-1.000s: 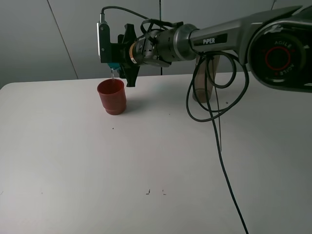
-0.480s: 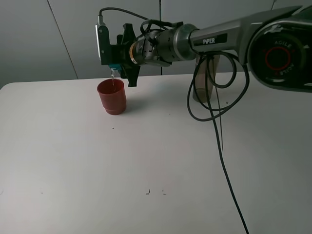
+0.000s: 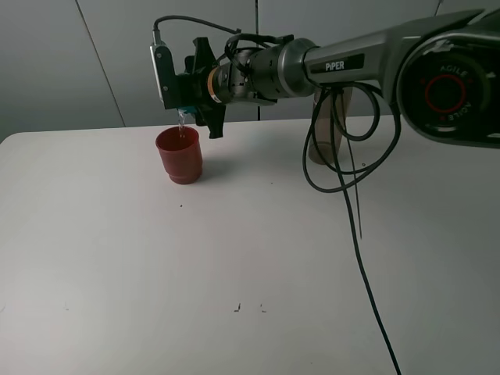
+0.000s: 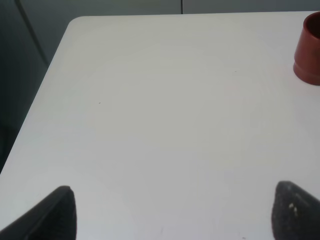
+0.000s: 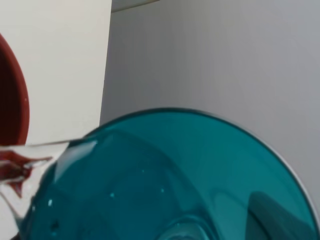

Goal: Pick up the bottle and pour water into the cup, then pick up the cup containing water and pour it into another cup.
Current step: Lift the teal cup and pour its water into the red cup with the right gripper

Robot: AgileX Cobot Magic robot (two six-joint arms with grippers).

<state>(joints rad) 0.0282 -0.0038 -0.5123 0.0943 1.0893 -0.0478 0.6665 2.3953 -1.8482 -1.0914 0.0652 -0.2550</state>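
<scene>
Water [image 3: 181, 125] runs thin from the teal cup [image 3: 185, 108], tipped in my right hand [image 3: 182, 98], which is closed tight around it, into the red cup [image 3: 179, 156] near the surface's [image 3: 234, 258] far edge. If my wrist drifts, the stream could miss the rim. My left hand [image 4: 177, 215] hangs wide open and empty, the red cup [image 4: 309, 50] well apart. At my right wrist the teal cup [image 5: 175, 175] pours just beside the red rim; tipping faster could overshoot and spill.

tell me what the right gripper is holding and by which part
The right gripper holds the teal cup, tipped over the red-brown cup. Which part it grips cannot be told: the gripper hides it.
</scene>
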